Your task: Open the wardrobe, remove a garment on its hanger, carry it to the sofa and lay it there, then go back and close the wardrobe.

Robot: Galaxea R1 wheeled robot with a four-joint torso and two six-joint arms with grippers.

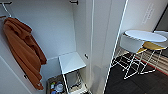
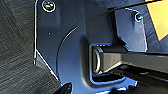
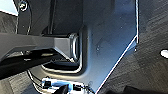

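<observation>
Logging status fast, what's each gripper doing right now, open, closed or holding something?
Left gripper: open.
Right gripper: open.

Left wrist view: the robot's dark plate (image 2: pixel 70 50) and jointed bar (image 2: pixel 130 61) lie over the floor. Right wrist view: plate (image 3: pixel 107 37) and bar (image 3: pixel 37 46) likewise; both grippers are open.
</observation>
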